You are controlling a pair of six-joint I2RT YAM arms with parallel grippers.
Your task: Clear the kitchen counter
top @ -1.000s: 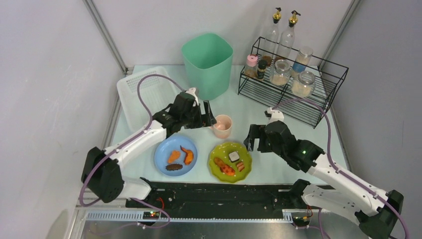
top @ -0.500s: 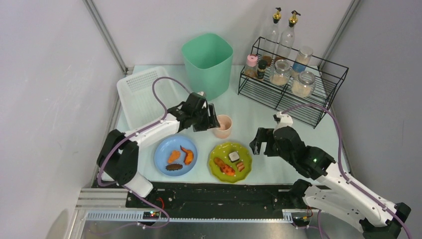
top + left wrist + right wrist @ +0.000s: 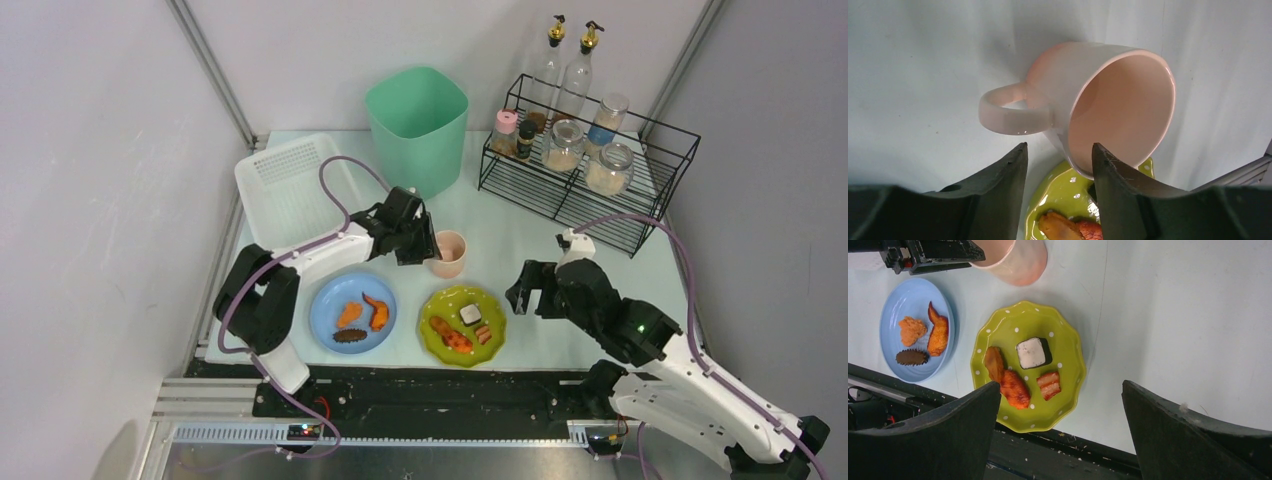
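On the pale kitchen counter [image 3: 505, 225] stands a pink mug [image 3: 449, 253], seen tilted in the left wrist view [image 3: 1108, 95]. My left gripper [image 3: 424, 247] straddles its rim next to the handle. One finger sits inside the cup and the other outside, and a gap still shows, so the gripper [image 3: 1059, 147] is half open and still closing. A blue plate [image 3: 328, 298] holds fried food pieces. Beside it a green dotted plate [image 3: 452, 300] also carries food. My right gripper [image 3: 526, 290] hovers wide open just right of the green plate [image 3: 1013, 322], with nothing between its fingers [image 3: 1062, 385].
A tall mint bin [image 3: 417, 125] stands at the back centre. A white perforated basket [image 3: 285, 190] lies at the back left. The black wire rack [image 3: 640, 205] with bottles and jars is at the back right. A black rail [image 3: 440, 385] runs along the front edge.
My left gripper moved right onto the mug's rim and its jaws narrowed around the wall. The right arm drifted slightly right, still wide open.
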